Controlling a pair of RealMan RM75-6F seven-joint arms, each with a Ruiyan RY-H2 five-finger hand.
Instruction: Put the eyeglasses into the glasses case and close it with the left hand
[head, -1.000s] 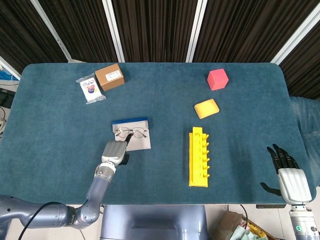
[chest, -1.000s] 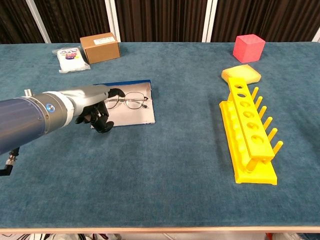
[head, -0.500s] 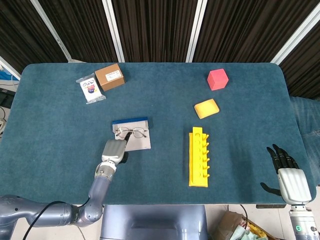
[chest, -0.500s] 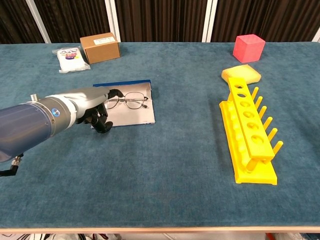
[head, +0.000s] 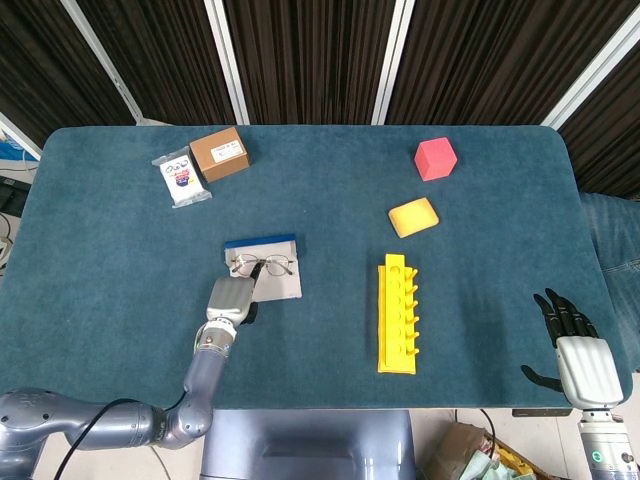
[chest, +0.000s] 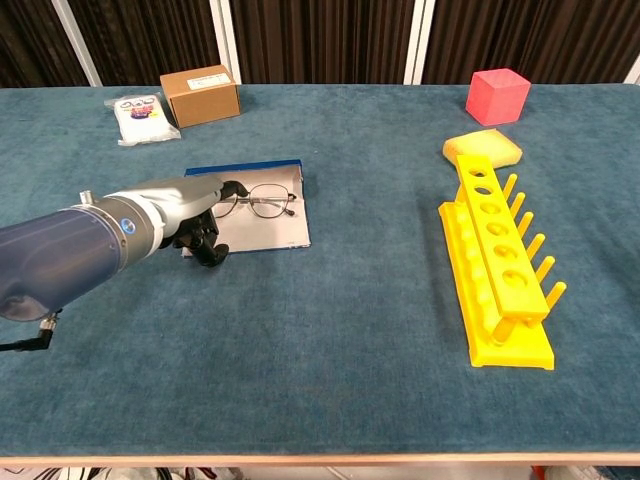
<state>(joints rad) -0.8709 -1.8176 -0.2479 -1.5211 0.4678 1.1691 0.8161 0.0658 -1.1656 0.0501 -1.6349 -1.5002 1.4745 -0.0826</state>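
Head view: left hand (head: 229, 298) low on blue bench (head: 120, 260), dark fingers (head: 250, 283) reaching onto near-left edge of open glasses case (head: 268, 267). Eyeglasses (head: 262, 265) lying folded on grey inside of case, just beyond fingers, left lens touching or nearly touching fingertips; cannot tell from here whether frame pinched. Blue lid edge of case further beyond. Right hand (head: 574, 346) at near right bench edge, well apart from left fingers, fingers spread, holding nothing. Yellow rack (head: 397, 313) to right of left fingers, orange block (head: 413, 216) and pink cube (head: 436, 158) beyond it. Brown box (head: 219, 153) and white packet (head: 181, 178) far beyond, to left.

Chest view: left hand (chest: 190, 215) over case's (chest: 262, 228) left edge, fingers (chest: 207, 243) curled down and narrow, fingertip at bridge of eyeglasses. Contact likely, firm grip not clear. Eyeglasses flat on case, lenses face-up, arms folded. Rack (chest: 500, 270) far right of fingers; orange block (chest: 483, 149), pink cube (chest: 497, 96) behind. Brown box (chest: 200, 95), packet (chest: 138, 116) beyond fingers. Right hand not shown here.
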